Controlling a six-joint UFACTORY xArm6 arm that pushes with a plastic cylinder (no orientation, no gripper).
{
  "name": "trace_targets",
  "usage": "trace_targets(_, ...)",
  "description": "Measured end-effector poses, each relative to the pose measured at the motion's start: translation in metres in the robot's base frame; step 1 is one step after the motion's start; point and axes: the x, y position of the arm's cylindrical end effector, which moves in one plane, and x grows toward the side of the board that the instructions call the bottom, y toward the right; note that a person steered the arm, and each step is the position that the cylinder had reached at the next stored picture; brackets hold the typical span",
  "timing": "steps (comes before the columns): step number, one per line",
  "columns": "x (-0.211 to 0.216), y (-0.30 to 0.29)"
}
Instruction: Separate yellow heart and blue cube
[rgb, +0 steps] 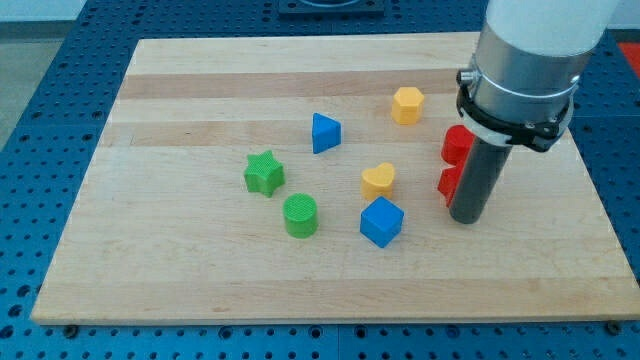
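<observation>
The yellow heart (378, 180) lies right of the board's middle. The blue cube (381, 221) sits just below it, almost touching it. My tip (466, 217) rests on the board to the right of both, about level with the blue cube and well apart from it. The rod stands right against two red blocks (456, 146) (449, 182) on its left side and hides part of them.
A yellow hexagon block (407, 104) lies near the view's top. A blue triangle block (324, 132) is above the middle. A green star (264, 173) and a green cylinder (300, 215) lie to the left. The wooden board (180, 260) has edges all round.
</observation>
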Motion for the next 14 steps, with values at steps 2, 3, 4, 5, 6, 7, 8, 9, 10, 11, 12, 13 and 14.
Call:
trace_targets(2,0.0,-0.029)
trace_targets(3,0.0,-0.03)
trace_targets(4,-0.008,-0.051)
trace_targets(5,-0.01,-0.053)
trace_targets(6,-0.01,-0.053)
trace_targets(7,-0.014,-0.054)
trace_targets(8,-0.019,-0.055)
trace_targets(9,-0.019,-0.055)
trace_targets(10,-0.019,-0.076)
trace_targets(11,-0.02,-0.077)
trace_targets(12,-0.02,-0.088)
trace_targets(13,-0.021,-0.092)
trace_targets(14,-0.022,-0.092)
